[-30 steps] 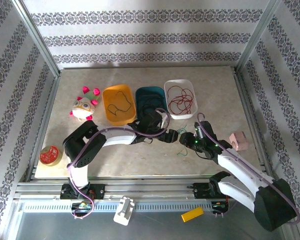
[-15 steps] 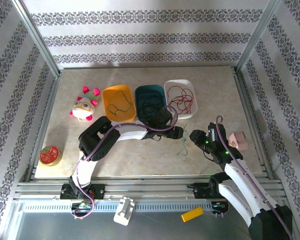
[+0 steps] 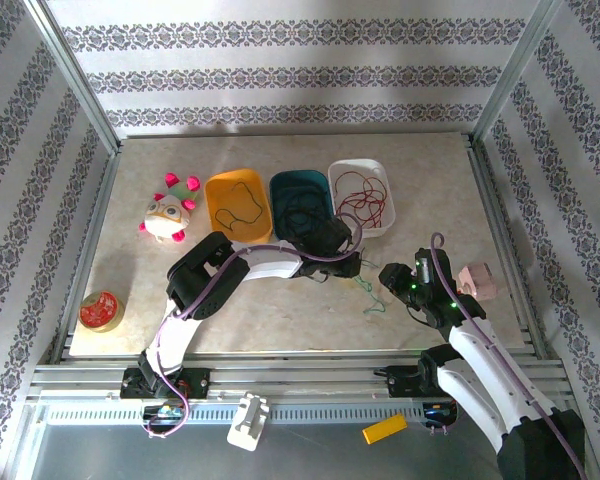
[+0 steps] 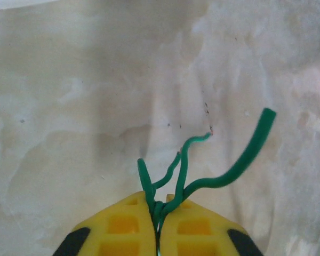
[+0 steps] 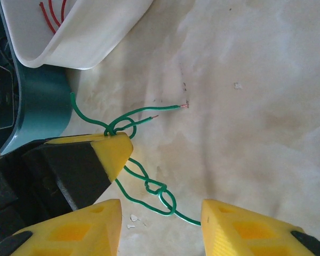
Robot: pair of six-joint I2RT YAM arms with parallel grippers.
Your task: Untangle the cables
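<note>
Left gripper [image 4: 157,207] is clamped tight on a knotted green cable [image 4: 224,170], its loose ends poking out past the yellow fingertips, on the bare table [image 3: 280,310] just near of the white tray [image 3: 356,162]. Right gripper [image 5: 161,209] is just to its right, jaws apart, with the cable's trailing knotted length lying between them, not gripped. Red cables [image 3: 363,197] lie in the white tray, and a black cable [image 3: 235,212] in the orange tray [image 3: 210,200].
</note>
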